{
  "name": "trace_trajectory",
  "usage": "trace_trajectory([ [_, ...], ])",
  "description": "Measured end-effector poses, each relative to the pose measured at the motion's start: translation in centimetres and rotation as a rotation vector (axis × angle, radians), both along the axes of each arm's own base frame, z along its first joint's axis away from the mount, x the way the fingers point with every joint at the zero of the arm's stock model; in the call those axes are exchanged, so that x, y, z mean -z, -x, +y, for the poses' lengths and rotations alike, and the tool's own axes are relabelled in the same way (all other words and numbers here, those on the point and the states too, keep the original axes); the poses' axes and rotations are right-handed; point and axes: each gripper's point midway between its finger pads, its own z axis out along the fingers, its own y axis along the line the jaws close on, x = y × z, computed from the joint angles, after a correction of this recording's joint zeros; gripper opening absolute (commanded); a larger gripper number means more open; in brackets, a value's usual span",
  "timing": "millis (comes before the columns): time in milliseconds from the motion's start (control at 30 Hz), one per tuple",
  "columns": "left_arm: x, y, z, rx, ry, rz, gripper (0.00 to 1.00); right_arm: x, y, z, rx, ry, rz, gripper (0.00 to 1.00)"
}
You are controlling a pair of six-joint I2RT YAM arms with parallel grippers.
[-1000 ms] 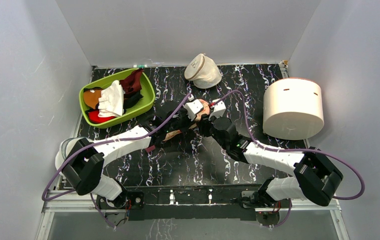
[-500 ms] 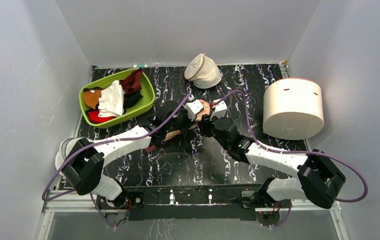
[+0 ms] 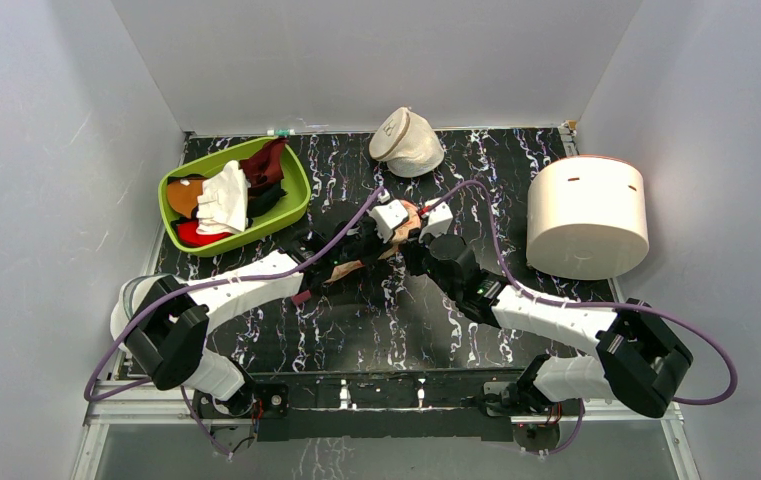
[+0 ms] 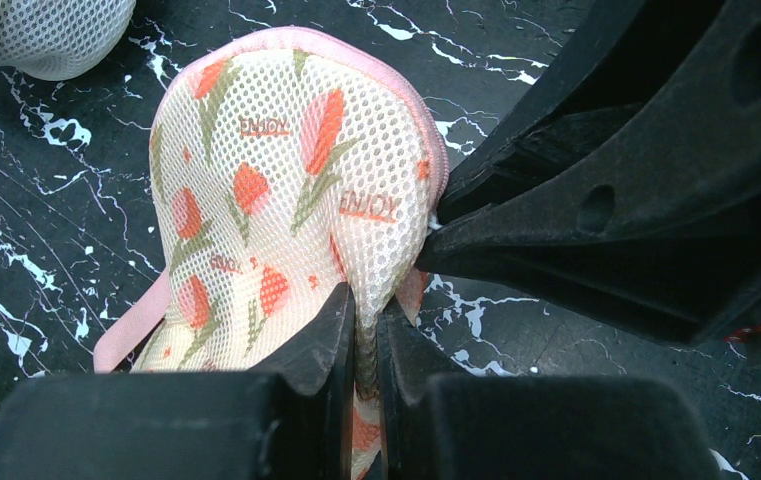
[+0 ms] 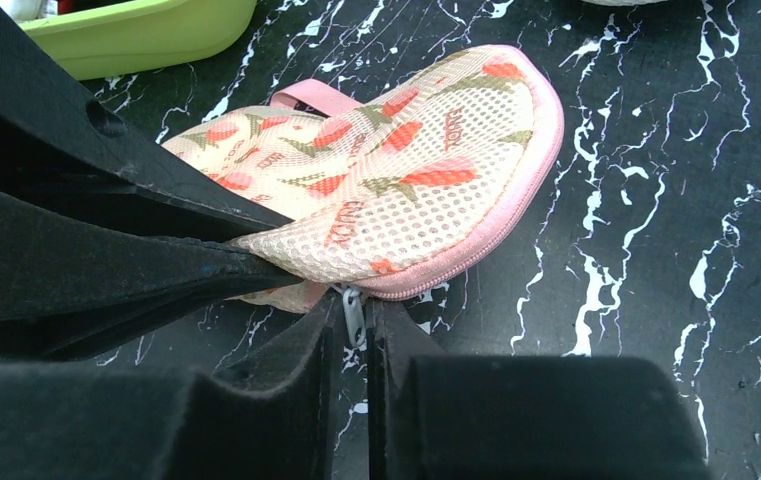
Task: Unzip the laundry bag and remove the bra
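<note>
Only my right arm has crept slightly outward since a second ago. My left gripper (image 4: 364, 320) pinches the laundry bag (image 4: 286, 200) at the middle of the table (image 3: 376, 320), and my right gripper (image 5: 353, 322) clamps its zipper pull (image 5: 353, 312). I judge the zip barely opened, with the bra unseen, so nearly everything remains.

Between my jaws, the laundry bag (image 4: 286, 170) was coarse mesh cloth with smooth pink edging; my fingers (image 4: 301, 352) were matt black plastic, the table (image 4: 46, 220) glossy.

Two arms are leaning over the surface (image 3: 376, 325): the left arm (image 3: 246, 285) and the right arm (image 3: 546, 312). It is carrying one laundry bag (image 4: 286, 200), one cream pouch (image 3: 411, 143), one green tray (image 3: 256, 232) and one white round bag (image 3: 586, 215).
</note>
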Motion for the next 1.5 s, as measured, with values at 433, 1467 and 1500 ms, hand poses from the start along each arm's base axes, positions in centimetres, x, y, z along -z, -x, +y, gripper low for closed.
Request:
trace_trajectory([
  [433,0.2,0.1,0.1,0.007,-0.014,-0.001,0.00,0.3,0.2,-0.7,-0.007,0.055,-0.003,0.09],
  [1467,1.2,0.8,0.5,0.198,-0.154,-0.117,0.45,2.2,-2.1,-4.5,-0.157,0.019,0.153,0.00],
  [1500,1.3,1.1,0.5,0.206,-0.154,-0.106,0.49,2.2,-2.0,-4.4,-0.166,0.013,0.161,0.00],
])
